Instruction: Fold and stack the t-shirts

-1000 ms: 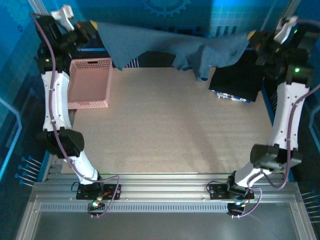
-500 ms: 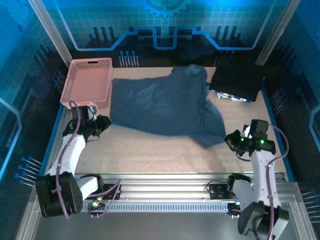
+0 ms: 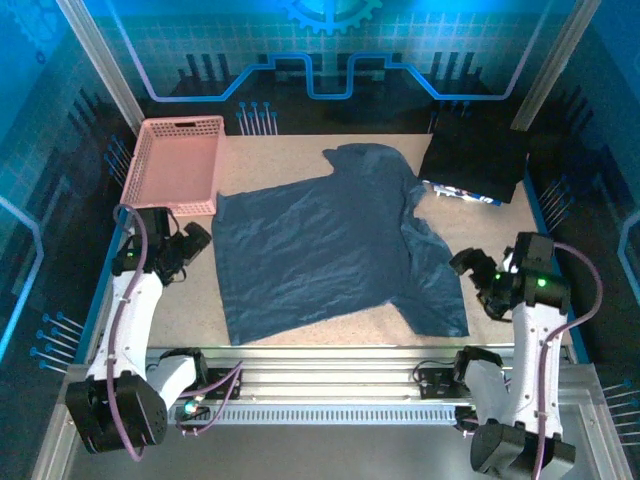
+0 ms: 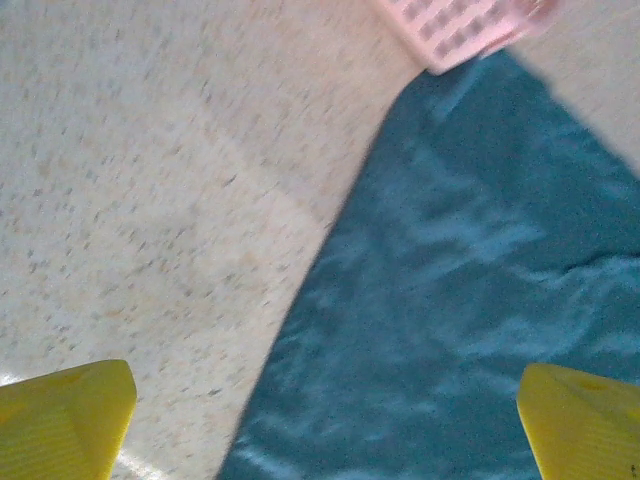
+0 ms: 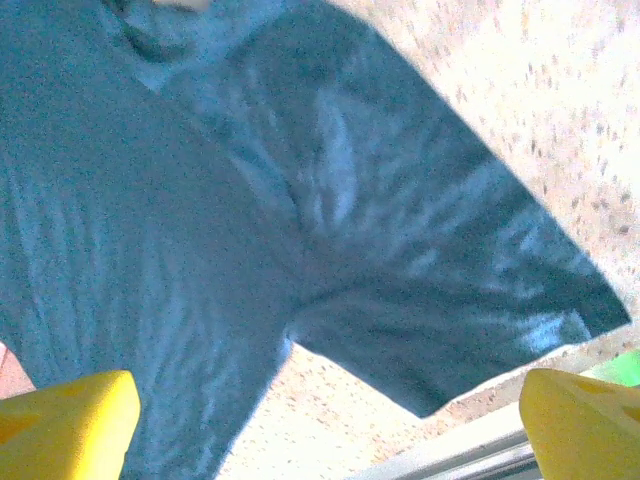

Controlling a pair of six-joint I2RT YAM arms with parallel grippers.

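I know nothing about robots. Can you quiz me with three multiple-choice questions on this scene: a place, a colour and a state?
1. Where does the pink basket stand? A) far-left corner of the table B) near-right corner C) table's middle
2. What colour is the t-shirt? A) white B) slate-blue C) red
3. How does the t-shirt lie? A) folded square B) bunched in the basket C) spread open on the table
Answers: 1 A, it sits at the far left edge; 2 B, the cloth is dark blue in every view; 3 C, body and sleeves lie opened out.
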